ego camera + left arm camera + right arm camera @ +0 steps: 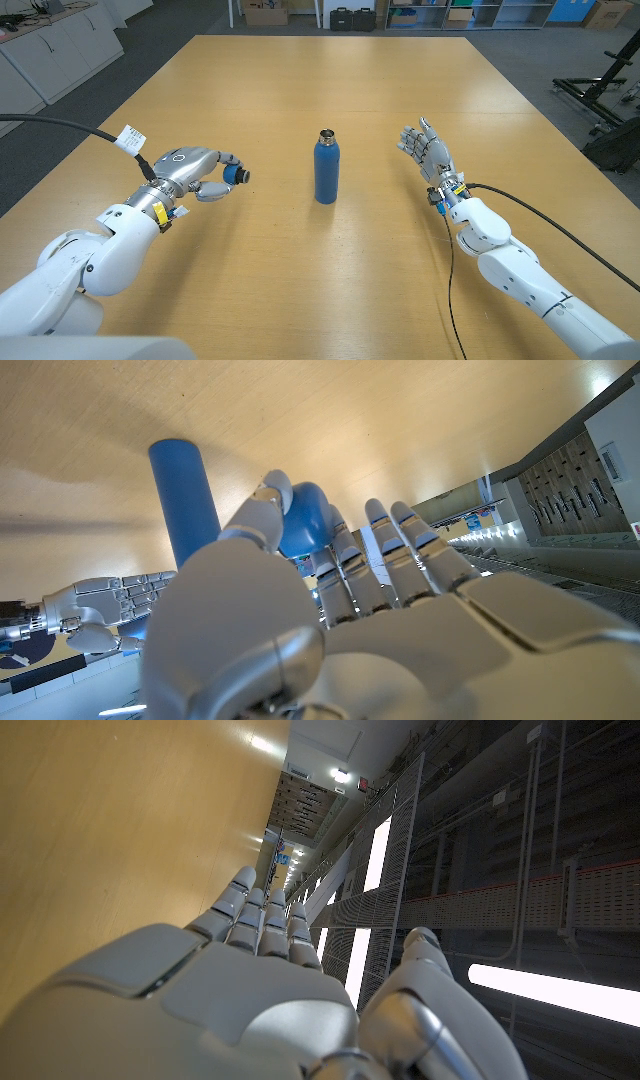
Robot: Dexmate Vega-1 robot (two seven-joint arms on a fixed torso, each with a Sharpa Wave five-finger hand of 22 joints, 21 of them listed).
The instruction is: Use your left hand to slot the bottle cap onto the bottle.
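A blue bottle (326, 169) stands upright near the middle of the wooden counter (330, 90), its metal neck open at the top. To its left, well apart from it, the left hand (195, 172) holds the blue bottle cap (241, 175) at its fingertips, pinched between the thumb and the fingers, with the cap pointing toward the bottle. In the left wrist view the cap (303, 520) sits between the thumb and the fingers (345, 555) of the left hand (330, 610), and the bottle (185, 500) shows as a blue column beyond it, apart from the cap. The right hand (105, 605) also shows in that view, past the bottle. On the other side of the bottle, in the head view, the right hand (430, 153) is near the counter with its fingers spread and reaching away from the robot, holding nothing; whether it touches the surface I cannot tell. The right wrist view shows the palm of the right hand (250, 990) with its fingers (260, 915) straight and close together beside the counter (110, 830), the thumb held out to one side. A black cable (60, 125) runs to the left arm, and another (560, 225) trails from the right arm across the counter.
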